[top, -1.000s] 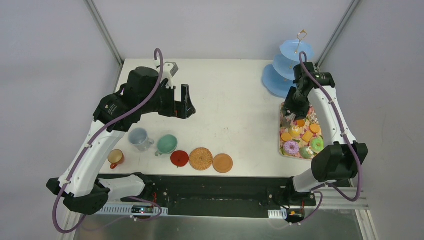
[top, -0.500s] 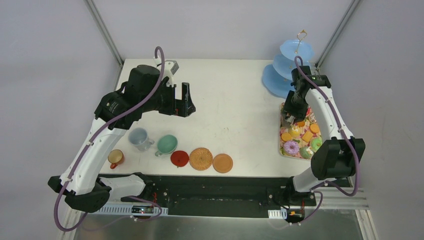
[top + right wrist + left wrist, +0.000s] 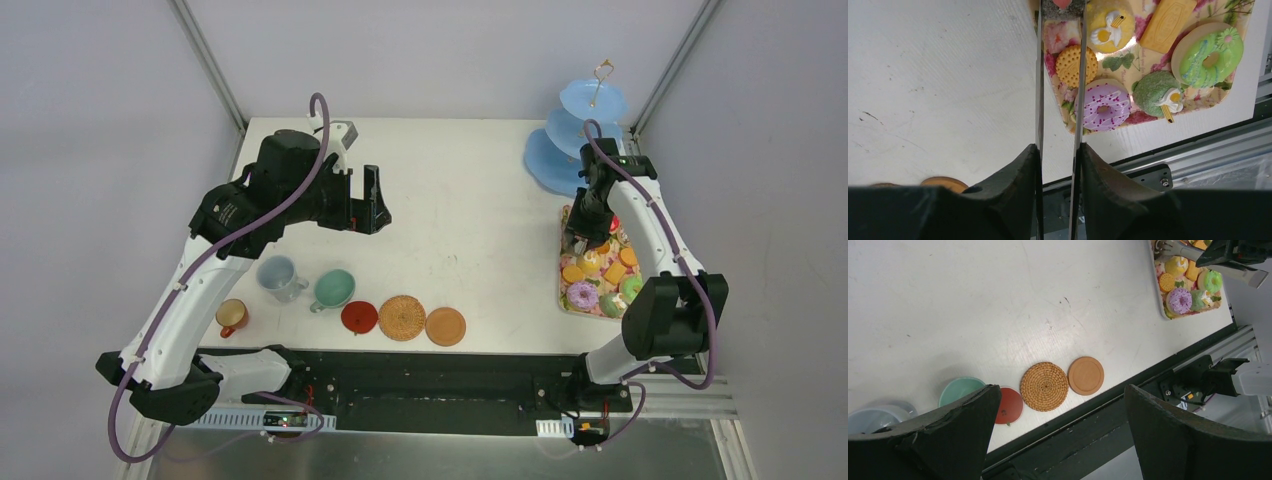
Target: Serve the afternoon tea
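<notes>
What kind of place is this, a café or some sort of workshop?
Probably a robot test cell, not a café: a white table boxed in by grey panels and metal framing, with a left arm and right arm bolted along its near edge.

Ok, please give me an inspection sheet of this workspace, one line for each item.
Surface: white table, faint scuffs.
Job's things: three cups and three coasters at the near edge, left half; pastries on the tray, right; stand at the far right, tiers look bare.
Clutter: nothing seen.
Grippers: left gripper open, holding nothing; right gripper shut on the tongs, over the tray.
Cables: a purple cable loops along each arm.
Surroundings: grey walls, metal posts.
</notes>
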Robot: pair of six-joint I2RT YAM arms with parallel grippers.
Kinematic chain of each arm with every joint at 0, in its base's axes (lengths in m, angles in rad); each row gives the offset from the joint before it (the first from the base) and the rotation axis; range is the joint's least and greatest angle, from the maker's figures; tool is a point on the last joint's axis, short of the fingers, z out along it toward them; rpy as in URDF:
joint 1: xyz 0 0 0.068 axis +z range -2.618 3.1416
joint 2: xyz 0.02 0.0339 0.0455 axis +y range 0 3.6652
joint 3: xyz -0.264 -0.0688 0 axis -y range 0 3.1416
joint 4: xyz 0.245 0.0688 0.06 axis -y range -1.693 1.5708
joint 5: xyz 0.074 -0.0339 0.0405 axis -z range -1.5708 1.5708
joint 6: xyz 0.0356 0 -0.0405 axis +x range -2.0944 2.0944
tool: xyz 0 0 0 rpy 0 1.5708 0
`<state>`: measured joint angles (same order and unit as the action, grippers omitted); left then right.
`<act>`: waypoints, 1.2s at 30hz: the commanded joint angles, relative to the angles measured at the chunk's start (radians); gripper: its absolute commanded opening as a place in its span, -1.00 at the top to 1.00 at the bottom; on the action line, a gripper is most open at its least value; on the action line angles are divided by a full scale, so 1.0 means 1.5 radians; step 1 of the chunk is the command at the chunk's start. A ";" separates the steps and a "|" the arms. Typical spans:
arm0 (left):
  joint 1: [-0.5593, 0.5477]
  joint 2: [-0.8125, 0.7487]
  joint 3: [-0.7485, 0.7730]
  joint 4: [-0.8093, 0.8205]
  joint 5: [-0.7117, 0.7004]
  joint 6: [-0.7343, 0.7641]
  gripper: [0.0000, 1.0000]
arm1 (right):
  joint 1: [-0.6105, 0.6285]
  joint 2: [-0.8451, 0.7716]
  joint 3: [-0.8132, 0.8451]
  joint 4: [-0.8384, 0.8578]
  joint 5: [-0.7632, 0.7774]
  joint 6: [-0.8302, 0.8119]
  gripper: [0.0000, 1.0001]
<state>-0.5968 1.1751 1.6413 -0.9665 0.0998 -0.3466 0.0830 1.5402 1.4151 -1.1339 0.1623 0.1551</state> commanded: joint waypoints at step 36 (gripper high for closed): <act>-0.008 -0.048 -0.065 -0.007 -0.010 -0.005 -0.98 | -0.003 0.136 0.192 0.214 0.007 0.087 0.68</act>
<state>-0.5968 1.1286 1.5501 -0.9703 0.0998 -0.3550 0.0826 1.7466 1.6550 -0.8909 0.1265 0.2771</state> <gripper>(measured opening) 0.992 0.231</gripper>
